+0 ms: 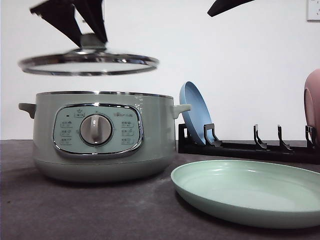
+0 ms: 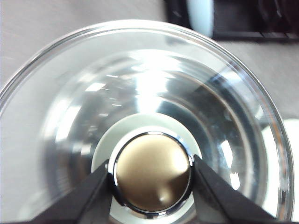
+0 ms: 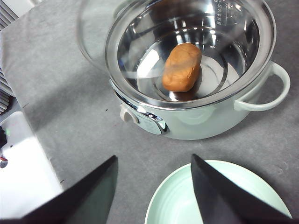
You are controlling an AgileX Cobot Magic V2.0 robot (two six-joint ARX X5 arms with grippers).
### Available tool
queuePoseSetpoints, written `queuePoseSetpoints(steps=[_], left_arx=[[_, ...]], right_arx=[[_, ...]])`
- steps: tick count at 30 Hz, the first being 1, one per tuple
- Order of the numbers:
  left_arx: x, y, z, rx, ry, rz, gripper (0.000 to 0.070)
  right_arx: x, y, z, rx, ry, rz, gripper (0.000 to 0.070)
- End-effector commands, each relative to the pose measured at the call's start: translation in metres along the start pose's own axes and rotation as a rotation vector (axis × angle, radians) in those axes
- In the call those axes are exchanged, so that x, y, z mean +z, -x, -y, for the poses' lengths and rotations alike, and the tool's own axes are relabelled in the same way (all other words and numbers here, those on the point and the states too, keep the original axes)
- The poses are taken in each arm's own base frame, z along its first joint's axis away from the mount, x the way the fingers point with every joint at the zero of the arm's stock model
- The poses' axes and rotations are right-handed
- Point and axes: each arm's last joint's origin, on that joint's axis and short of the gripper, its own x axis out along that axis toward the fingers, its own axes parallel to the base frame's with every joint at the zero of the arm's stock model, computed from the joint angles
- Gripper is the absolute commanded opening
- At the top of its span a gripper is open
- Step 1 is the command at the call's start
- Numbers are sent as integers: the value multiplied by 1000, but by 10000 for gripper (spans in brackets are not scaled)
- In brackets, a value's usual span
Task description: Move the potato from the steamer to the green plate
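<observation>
The orange-brown potato lies inside the open steamer, on its shiny metal bottom. My left gripper is shut on the knob of the glass lid and holds the lid level, a little above the pot. In the front view the left gripper is at the top left. My right gripper is open and holds nothing, high above the gap between steamer and green plate. The green plate sits bare at the front right of the table.
Behind the green plate stands a black dish rack with a blue plate upright in it. A pink plate shows at the right edge. The tabletop is dark grey. A white device lies by the table's edge.
</observation>
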Motion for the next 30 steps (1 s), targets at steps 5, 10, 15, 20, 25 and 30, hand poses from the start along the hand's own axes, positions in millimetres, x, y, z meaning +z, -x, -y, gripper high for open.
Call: queuePoseSetpoints(steps=[5, 10, 15, 20, 25, 30], left_arx=[[6, 44, -15, 103, 36, 142, 1], [0, 69, -34, 205, 87, 189, 0], [-6, 87, -51, 265, 135, 213, 0], [-11, 94, -63, 305, 172, 202, 0], [-14, 95, -69, 324, 192, 189, 0], [-16, 97, -72, 334, 193, 183, 0]], right_arx=[[5, 0, -2, 4, 19, 10, 308], [5, 0, -2, 4, 17, 11, 308], [5, 0, -2, 4, 12, 11, 351], [8, 0, -3, 6, -1, 40, 456], [17, -3, -4, 16, 7, 107, 457], [36, -18, -5, 14, 21, 116, 458]])
